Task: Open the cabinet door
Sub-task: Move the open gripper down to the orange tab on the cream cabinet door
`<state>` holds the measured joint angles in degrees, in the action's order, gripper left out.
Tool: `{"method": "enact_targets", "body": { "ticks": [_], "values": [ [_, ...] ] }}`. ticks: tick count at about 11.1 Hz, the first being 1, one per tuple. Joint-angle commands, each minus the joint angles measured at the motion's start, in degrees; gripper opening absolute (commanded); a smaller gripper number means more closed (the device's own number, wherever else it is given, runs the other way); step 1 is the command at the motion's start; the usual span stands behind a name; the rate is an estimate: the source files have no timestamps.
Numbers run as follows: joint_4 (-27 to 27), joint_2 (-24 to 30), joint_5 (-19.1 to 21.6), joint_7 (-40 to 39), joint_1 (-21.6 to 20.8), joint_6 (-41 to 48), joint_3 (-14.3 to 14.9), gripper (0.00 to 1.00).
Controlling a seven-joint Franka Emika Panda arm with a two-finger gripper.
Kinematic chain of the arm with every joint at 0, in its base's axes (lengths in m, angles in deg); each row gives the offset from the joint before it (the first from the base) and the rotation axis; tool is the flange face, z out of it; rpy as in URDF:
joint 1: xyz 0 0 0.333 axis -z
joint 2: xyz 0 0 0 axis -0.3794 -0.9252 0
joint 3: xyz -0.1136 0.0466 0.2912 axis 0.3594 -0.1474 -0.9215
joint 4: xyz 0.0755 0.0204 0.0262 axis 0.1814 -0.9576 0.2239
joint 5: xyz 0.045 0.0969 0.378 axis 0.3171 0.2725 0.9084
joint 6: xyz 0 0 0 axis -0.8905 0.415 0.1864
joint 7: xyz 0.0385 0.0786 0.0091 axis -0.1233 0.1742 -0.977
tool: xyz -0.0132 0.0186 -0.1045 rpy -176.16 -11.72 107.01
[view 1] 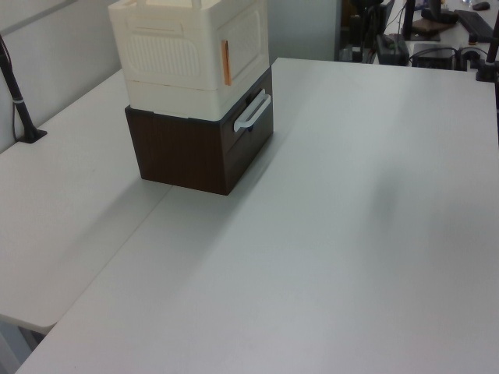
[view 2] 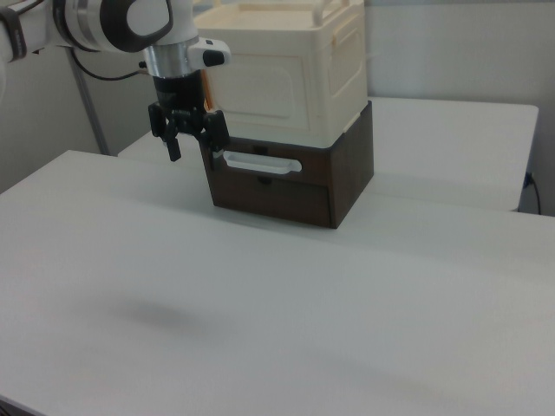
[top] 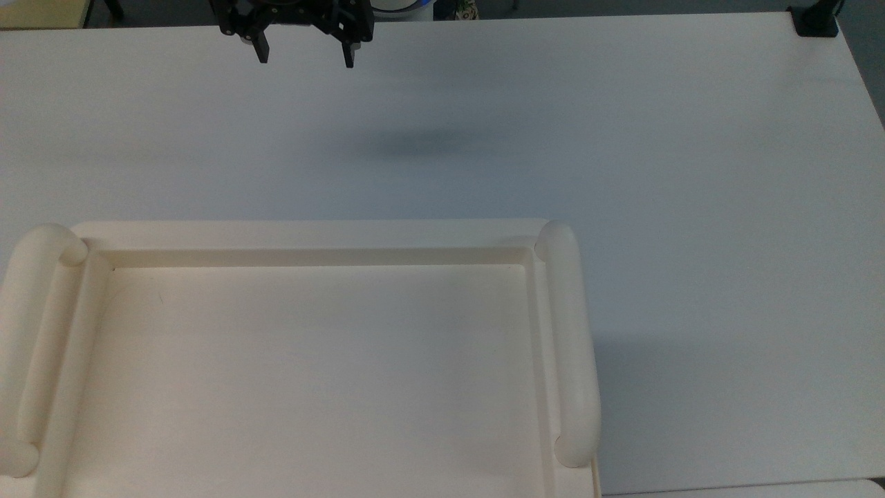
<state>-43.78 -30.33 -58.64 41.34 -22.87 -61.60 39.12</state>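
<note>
White tabletop (top: 622,138) fills most of each view, with a cream cabinet (view 1: 191,58) standing on a dark brown drawer base (view 1: 191,152) at the upper left of the left view. The cabinet door (view 2: 260,91) is the cream front panel at upper centre of the right view, shut. Black gripper (view 2: 191,149) hangs above the table at that frame's upper left, its fingers apart and holding nothing, in front of the door's left edge. A pale bar handle (view 2: 260,163) crosses the drawer just below.
</note>
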Motion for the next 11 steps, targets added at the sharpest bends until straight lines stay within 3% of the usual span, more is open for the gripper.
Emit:
{"method": "enact_targets", "body": {
  "ticks": [1,6,8,11],
  "values": [
    [-0.79,-0.6,-0.92,1.1,-1.18,-1.23,0.04,1.0],
    [-0.44,-0.7,1.18,1.54,-1.45,-1.17,0.04,1.0],
    [-0.09,-0.96,0.84,0.85,-4.24,-2.47,0.04,1.0],
    [-0.09,-2.8,1.02,1.54,-8.37,-21.94,0.56,1.0]
  ]
}}
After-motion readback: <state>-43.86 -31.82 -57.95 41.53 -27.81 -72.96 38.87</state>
